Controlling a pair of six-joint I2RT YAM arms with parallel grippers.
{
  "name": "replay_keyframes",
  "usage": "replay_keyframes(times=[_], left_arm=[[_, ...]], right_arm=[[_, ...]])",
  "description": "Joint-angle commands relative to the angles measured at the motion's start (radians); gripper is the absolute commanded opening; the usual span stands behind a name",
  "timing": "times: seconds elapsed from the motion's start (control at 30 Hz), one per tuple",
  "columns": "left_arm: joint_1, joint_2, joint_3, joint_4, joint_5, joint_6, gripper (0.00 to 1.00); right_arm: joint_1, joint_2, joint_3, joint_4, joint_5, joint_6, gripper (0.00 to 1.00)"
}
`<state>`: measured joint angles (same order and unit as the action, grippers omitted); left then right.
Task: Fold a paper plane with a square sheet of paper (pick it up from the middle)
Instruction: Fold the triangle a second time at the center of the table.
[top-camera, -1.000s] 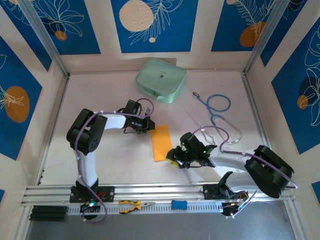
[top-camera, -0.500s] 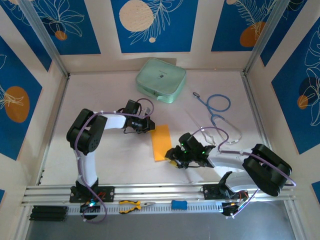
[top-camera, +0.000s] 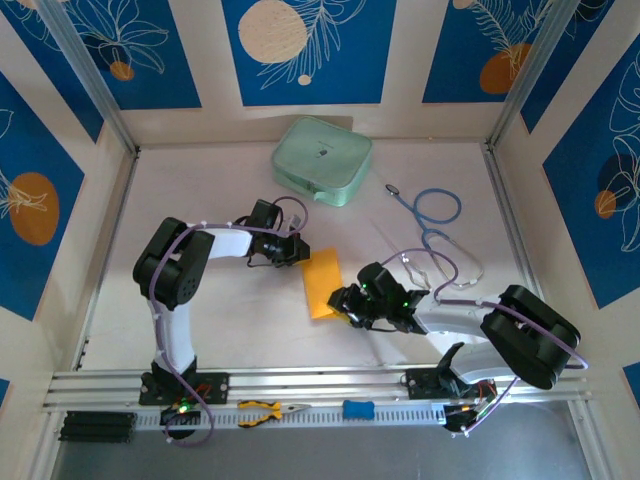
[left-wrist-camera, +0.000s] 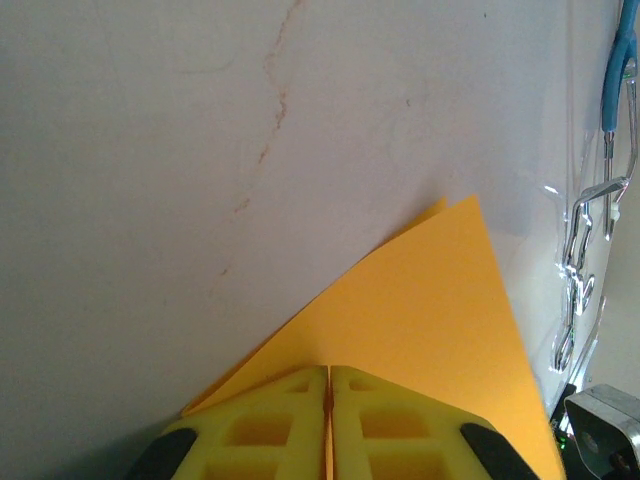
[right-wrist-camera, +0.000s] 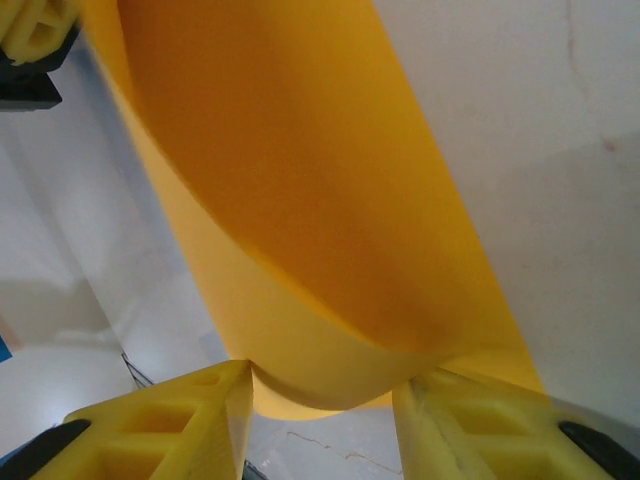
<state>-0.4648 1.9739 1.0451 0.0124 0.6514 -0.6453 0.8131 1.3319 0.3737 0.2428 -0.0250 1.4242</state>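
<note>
The square sheet of paper (top-camera: 322, 281) is orange-yellow, doubled over into a strip, and lies on the table with only its near end curled up. My left gripper (top-camera: 297, 252) is shut on its far end; the left wrist view shows the paper (left-wrist-camera: 420, 330) pinched in the seam of the gripper (left-wrist-camera: 329, 372). My right gripper (top-camera: 346, 303) is open at the near end. In the right wrist view the paper (right-wrist-camera: 300, 200) bows into a trough between the jaws of the gripper (right-wrist-camera: 320, 385) and touches both fingers. The paper plane is out of view.
A pale green case (top-camera: 322, 160) lies at the back centre. A blue stethoscope (top-camera: 436, 214) lies right of the paper, its metal parts (left-wrist-camera: 585, 260) near the sheet's edge. Orange-handled pliers (top-camera: 262, 409) and a small blue item (top-camera: 358, 409) rest on the front rail.
My right gripper has moved a little left and away from the rail, toward the left gripper. The paper strip now looks shorter and more bowed. The left gripper has stayed put.
</note>
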Motion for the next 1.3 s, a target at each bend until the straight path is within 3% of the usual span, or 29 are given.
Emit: replay_keyframes(times=[0.0,0.1,0.3,0.53,0.9,1.27], left_arm=[[0.006,0.037,-0.022,-0.101,-0.031,0.029,0.12],[0.006,0.036,-0.023,-0.103,-0.031,0.029,0.11],[0.006,0.039,-0.023,-0.099,-0.029,0.029,0.12],[0.006,0.038,-0.023,-0.096,-0.023,0.025,0.12],[0.006,0.036,-0.019,-0.07,0.01,0.015,0.12],[0.006,0.035,-0.017,-0.073,0.016,0.016,0.12]], right_arm=[[-0.001,-0.025,0.028,-0.057,0.035,-0.038,0.43],[-0.008,-0.039,0.039,-0.115,0.047,-0.063,0.45],[-0.048,-0.056,0.024,-0.048,0.017,-0.132,0.53],[-0.118,-0.045,0.043,0.003,-0.096,-0.253,0.55],[-0.213,0.03,0.086,0.05,-0.278,-0.309,0.54],[-0.232,0.126,0.129,0.069,-0.337,-0.346,0.52]])
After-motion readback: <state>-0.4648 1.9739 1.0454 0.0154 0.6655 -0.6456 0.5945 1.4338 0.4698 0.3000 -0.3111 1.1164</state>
